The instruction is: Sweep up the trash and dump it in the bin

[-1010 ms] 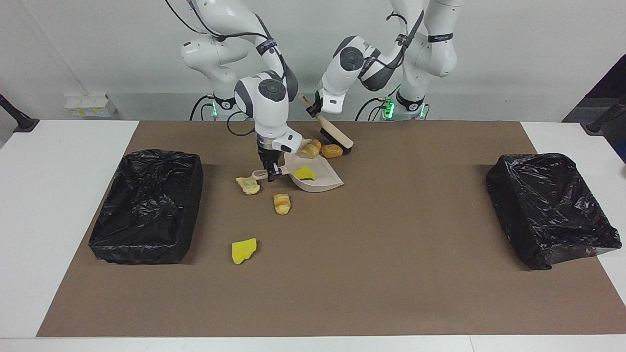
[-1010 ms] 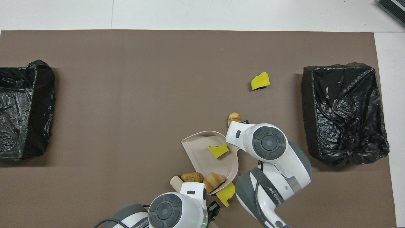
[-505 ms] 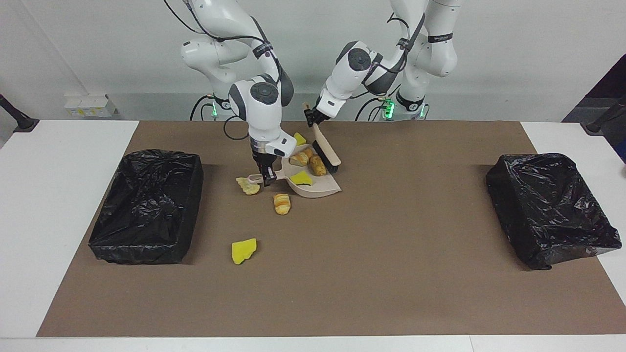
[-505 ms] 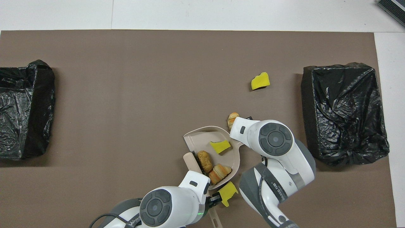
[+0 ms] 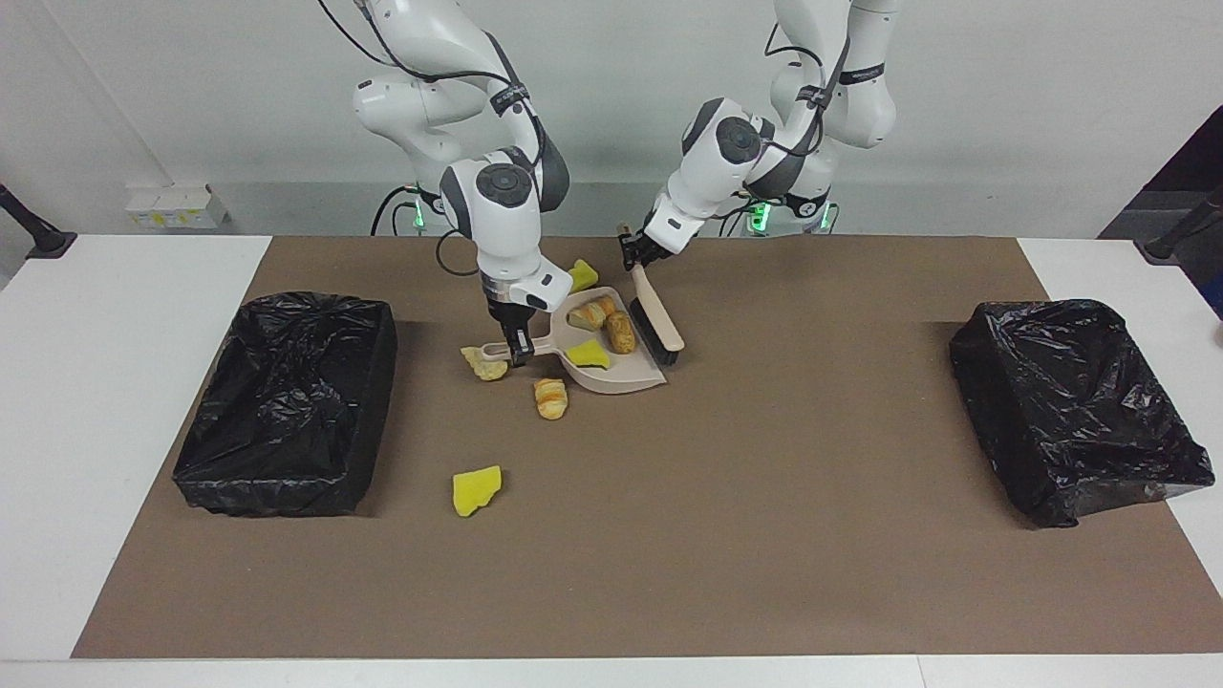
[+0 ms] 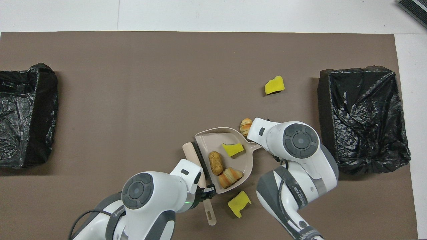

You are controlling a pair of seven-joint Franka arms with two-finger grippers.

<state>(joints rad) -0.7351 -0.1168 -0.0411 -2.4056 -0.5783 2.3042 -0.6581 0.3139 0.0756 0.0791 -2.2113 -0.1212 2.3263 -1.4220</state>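
Note:
My right gripper (image 5: 519, 352) is shut on the handle of the beige dustpan (image 5: 631, 380), which rests on the mat. In the pan (image 6: 210, 140) lie two brown bread pieces (image 5: 621, 332) (image 6: 216, 163) and a yellow sponge chunk (image 5: 588, 354) (image 6: 233, 149). My left gripper (image 5: 632, 253) (image 6: 206, 193) is shut on the beige brush (image 5: 657, 320) (image 6: 191, 155), whose bristles stand at the pan's mouth. Outside the pan lie a sponge chunk (image 5: 581, 275) (image 6: 239, 204) nearer the robots, a bread piece (image 5: 485, 363) by the handle, a croissant (image 5: 550, 397) (image 6: 246, 126) and a sponge chunk (image 5: 476, 489) (image 6: 274, 85) farther out.
A black-lined bin (image 5: 287, 401) (image 6: 363, 116) stands at the right arm's end of the brown mat, and a second one (image 5: 1075, 406) (image 6: 26, 113) at the left arm's end. White table borders the mat.
The left gripper swept the brush away from the robots, pushing two bread pieces from the pan's rim into the pan. The pan turned slightly. Loose pieces outside stayed put.

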